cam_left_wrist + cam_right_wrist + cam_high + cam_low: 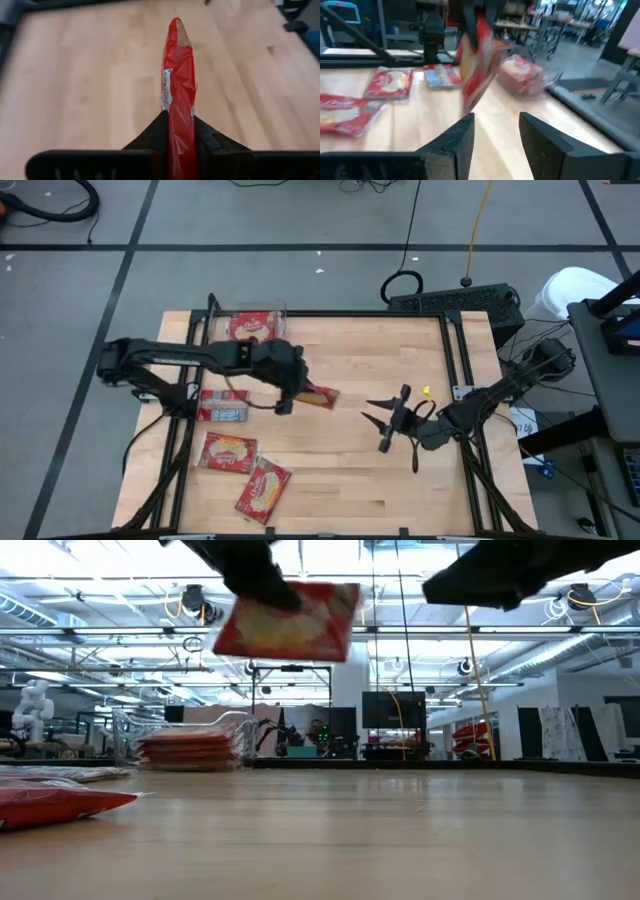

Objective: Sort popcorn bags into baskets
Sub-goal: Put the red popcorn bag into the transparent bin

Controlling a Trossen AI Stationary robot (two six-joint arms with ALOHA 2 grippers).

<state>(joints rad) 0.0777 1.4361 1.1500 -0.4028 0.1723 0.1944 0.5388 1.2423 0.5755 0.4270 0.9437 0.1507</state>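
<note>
My left gripper (287, 388) is shut on a red popcorn bag (318, 395) and holds it up over the middle of the table; in the low view the bag (290, 620) hangs high above the wood. The clear basket (258, 312) stands at the far edge with several popcorn bags stacked in it (195, 750). Three more bags lie flat at the near left (222, 406) (228, 452) (262, 488); the first shows a grey-blue side. My right gripper (381, 428) hovers open right of centre, with nothing between its fingers (496, 135). My left gripper pinches one end of the bag (176, 145) between its two fingers (159, 136), one on each flat face. The fingers come from the table's left, slanting down. The bag sticks out past the fingertips, seen edge-on in the left wrist view, tilted and lifted clear of the table.
Black frame rails run along the table's left side (190, 370) and right side (462, 380). A bag lies close to the low camera at the left (50, 802). Bare wood (350, 480) stretches across the near middle and right of the table.
</note>
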